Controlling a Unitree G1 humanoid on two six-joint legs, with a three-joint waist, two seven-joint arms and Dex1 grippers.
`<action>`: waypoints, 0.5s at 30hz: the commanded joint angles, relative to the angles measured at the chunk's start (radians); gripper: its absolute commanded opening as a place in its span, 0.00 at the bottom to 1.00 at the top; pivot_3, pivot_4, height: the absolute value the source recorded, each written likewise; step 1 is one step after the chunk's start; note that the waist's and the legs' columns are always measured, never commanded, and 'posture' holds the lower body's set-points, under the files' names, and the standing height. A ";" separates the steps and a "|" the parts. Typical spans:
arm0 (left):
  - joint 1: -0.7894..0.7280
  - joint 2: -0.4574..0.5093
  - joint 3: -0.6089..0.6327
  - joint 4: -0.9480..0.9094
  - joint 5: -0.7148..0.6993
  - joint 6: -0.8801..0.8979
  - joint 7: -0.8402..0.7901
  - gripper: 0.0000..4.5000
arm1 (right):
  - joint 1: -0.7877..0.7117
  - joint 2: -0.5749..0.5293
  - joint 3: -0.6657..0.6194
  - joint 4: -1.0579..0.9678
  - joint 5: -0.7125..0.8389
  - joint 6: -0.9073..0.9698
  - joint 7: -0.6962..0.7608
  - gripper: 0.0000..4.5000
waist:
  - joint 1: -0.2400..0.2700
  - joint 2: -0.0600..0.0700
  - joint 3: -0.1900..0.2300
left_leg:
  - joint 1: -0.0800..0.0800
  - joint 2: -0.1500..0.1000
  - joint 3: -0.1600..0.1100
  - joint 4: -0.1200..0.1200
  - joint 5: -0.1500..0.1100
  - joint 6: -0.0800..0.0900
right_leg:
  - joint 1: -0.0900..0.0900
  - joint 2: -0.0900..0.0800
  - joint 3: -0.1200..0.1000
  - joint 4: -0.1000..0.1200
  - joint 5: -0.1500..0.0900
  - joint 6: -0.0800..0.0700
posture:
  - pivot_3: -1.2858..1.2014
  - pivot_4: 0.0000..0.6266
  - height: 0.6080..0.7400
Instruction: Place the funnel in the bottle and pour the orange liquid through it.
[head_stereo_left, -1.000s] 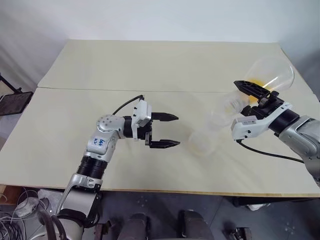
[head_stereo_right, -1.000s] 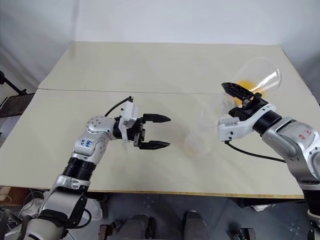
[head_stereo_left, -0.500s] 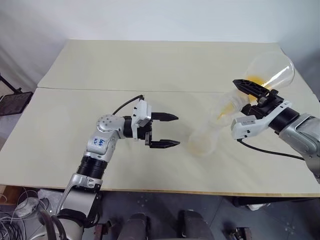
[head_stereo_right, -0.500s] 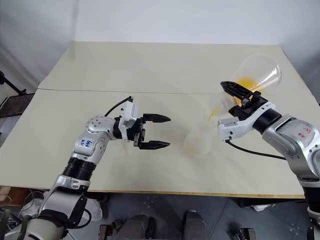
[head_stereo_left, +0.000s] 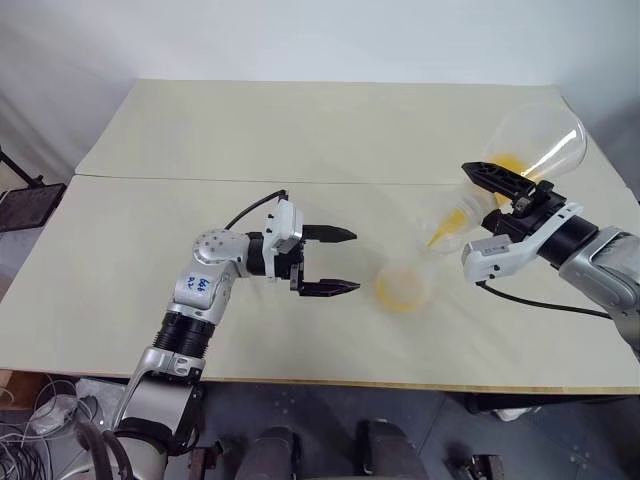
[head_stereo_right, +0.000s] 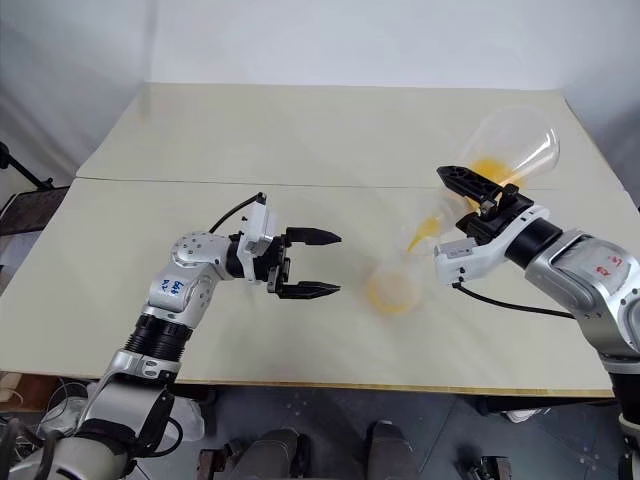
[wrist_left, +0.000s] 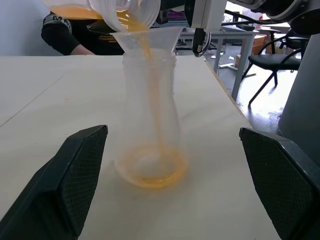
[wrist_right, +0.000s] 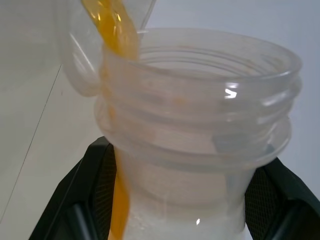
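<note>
The bottle (head_stereo_left: 403, 283) stands upright on the pale desk (head_stereo_left: 300, 140), a little toward four o'clock from the desk's middle, and the funnel (wrist_left: 150, 37) sits in its open neck. The right gripper (head_stereo_left: 505, 200), at about three o'clock on the desk, has its fingers (wrist_right: 97, 187) clamped on the threaded neck of a large clear flask (head_stereo_left: 540, 150), which is tipped with its wide base raised toward one o'clock and its mouth lowered toward the funnel. The orange liquid (wrist_left: 147, 52) runs from the flask's mouth into the funnel as a thin stream, falls down through the bottle and lies as a shallow orange pool (head_stereo_left: 400, 290) over the bottle's round base; a further orange patch (head_stereo_left: 507, 163) lies inside the tilted flask. The left gripper (head_stereo_left: 338, 262) is near the bottle at the bottle's nine o'clock, level and pointing at it, with its fingers (head_stereo_left: 330, 288) wide apart and holding nothing, clear of the glass. In the left wrist view a person's dark sleeve (wrist_left: 62, 37) rests at the far edge of the desk behind the bottle, and an office chair (wrist_left: 272, 60) stands on the floor beyond.
</note>
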 joint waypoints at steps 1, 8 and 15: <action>-0.019 0.002 0.016 -0.008 -0.006 -0.010 0.001 1.00 | -0.024 -0.023 -0.036 -0.025 0.000 -0.007 -0.028 0.63 | 0.000 0.000 0.000 | 0.000 0.000 0.000 0.000 0.000 0.000 | 0.000 0.000 0.000 0.000 0.000 0.000 | 0.52 0.24 1.00; -0.018 0.001 0.016 -0.011 -0.007 -0.009 0.002 1.00 | -0.025 -0.029 -0.041 -0.026 -0.004 -0.012 -0.032 0.63 | 0.000 0.000 0.000 | 0.000 0.000 0.000 0.000 0.000 0.000 | 0.000 0.000 0.000 0.000 0.000 0.000 | 0.52 0.24 1.00; -0.018 0.000 0.016 -0.010 -0.007 -0.012 0.002 1.00 | -0.033 -0.036 -0.041 -0.022 -0.014 -0.021 -0.048 0.63 | 0.000 0.000 0.000 | 0.000 0.000 0.000 0.000 0.000 0.000 | 0.000 0.000 0.000 0.000 0.000 0.000 | 0.52 0.24 1.00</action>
